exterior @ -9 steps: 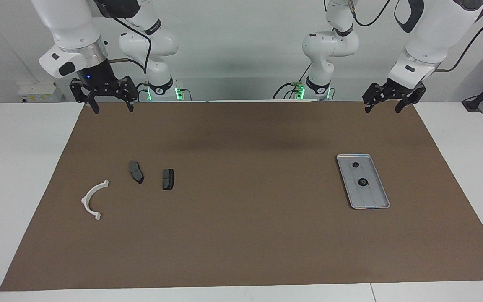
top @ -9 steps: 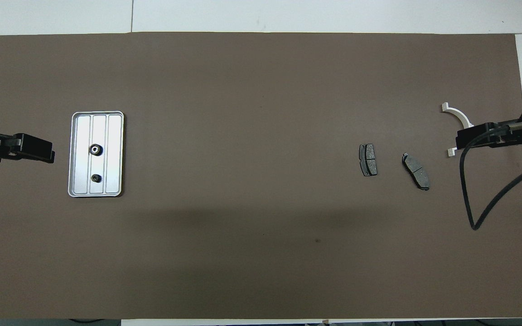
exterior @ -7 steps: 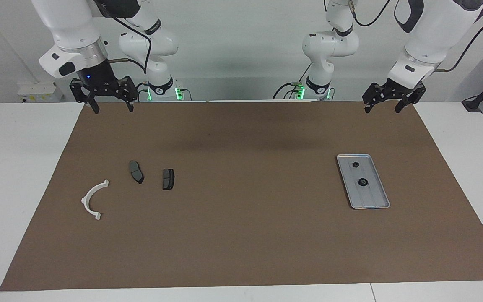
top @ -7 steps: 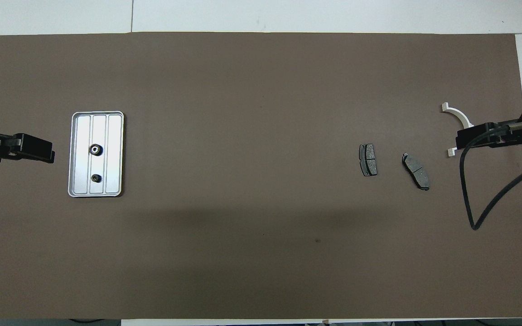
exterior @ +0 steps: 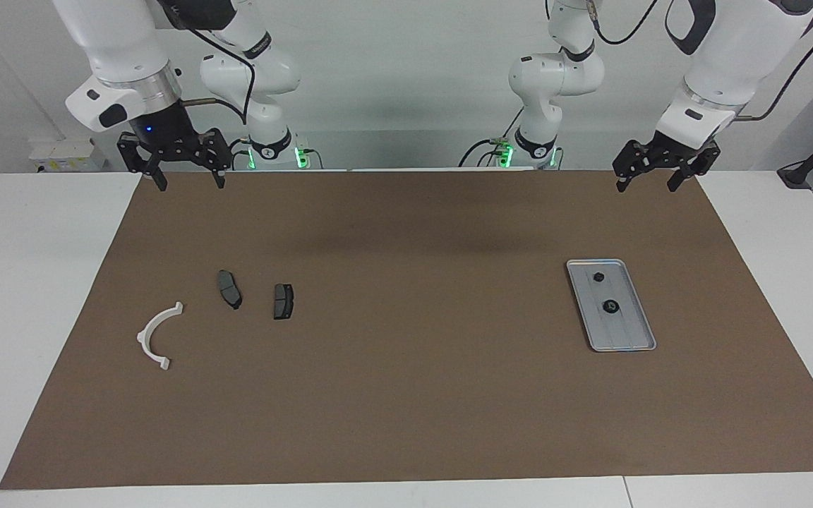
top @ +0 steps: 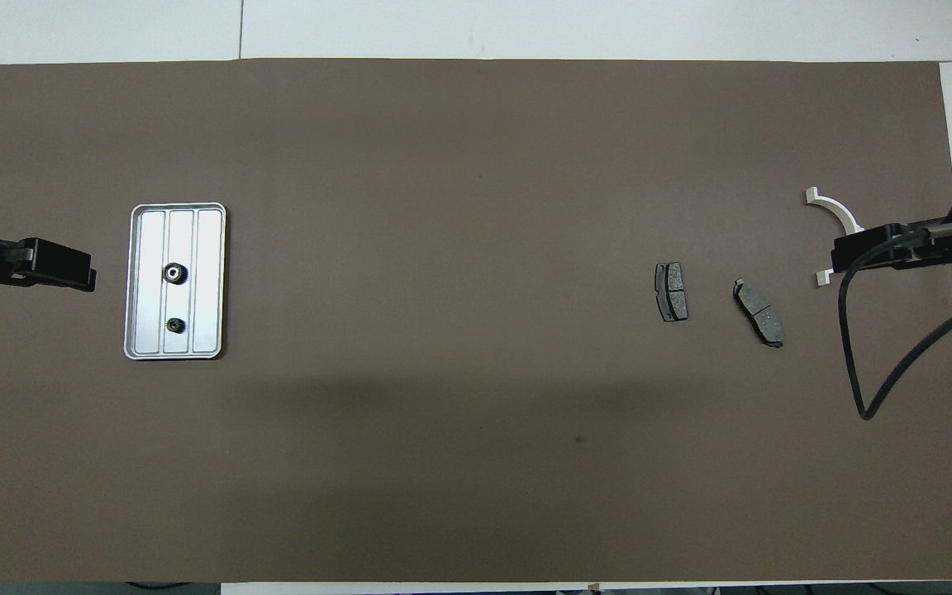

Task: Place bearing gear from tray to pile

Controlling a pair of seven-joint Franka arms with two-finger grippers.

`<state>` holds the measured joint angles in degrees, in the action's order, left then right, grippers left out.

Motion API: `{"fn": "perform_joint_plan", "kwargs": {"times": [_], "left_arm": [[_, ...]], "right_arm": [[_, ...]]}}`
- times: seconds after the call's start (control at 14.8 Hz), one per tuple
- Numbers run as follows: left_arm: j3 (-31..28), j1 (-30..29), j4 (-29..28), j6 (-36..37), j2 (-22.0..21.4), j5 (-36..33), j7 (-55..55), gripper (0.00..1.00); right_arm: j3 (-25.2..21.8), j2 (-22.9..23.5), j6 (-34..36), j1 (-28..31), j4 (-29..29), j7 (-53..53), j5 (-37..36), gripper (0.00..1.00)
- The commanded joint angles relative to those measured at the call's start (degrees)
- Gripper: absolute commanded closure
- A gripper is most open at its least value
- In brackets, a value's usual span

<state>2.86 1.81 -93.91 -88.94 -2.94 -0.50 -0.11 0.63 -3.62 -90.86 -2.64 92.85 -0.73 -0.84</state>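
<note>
The left gripper (exterior: 648, 185) hangs in the air over the middle of the brown mat's short side at the left arm's end of the table, its fingers spread apart and holding nothing; against the frame of a moment ago it has drifted a touch toward that end of the table, and in the overhead view its dark body (top: 46, 266) has pulled back slightly toward the picture's edge. The right gripper (exterior: 188, 182) waits over the middle of the mat's side at the right arm's end, fingers likewise spread wide and empty, and it sits just where it did before. The tray (exterior: 629, 335) lies flat on the mat toward the left arm's end, its long side running roughly from 12 to 6 o'clock in the overhead view, unmoved. Two bearing gears rest in it: the larger gear (exterior: 610, 306) about the middle of the tray, and the smaller gear (exterior: 598, 276) at about 11 o'clock of it in the facing view, nearer to the robots; neither has shifted. The pile sits well apart toward the right arm's end: the white half-ring (exterior: 155, 335) farthest out, then two dark pads, one pad (exterior: 229, 288) at about 1 o'clock of the ring in the facing view and the other pad (exterior: 283, 301) just beside it toward the table's middle. None of these has changed place, and no gear lies among them.
</note>
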Motion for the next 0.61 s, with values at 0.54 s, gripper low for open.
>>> {"fn": "perform_joint_plan", "kwargs": {"times": [0.54], "left_arm": [[-1.01,-1.19,-6.99,-15.89,6.61,-0.55,-0.6,0.0]], "right_arm": [[0.08,-1.3,0.42,0.44,0.22,-0.5,1.19,0.0]]}}
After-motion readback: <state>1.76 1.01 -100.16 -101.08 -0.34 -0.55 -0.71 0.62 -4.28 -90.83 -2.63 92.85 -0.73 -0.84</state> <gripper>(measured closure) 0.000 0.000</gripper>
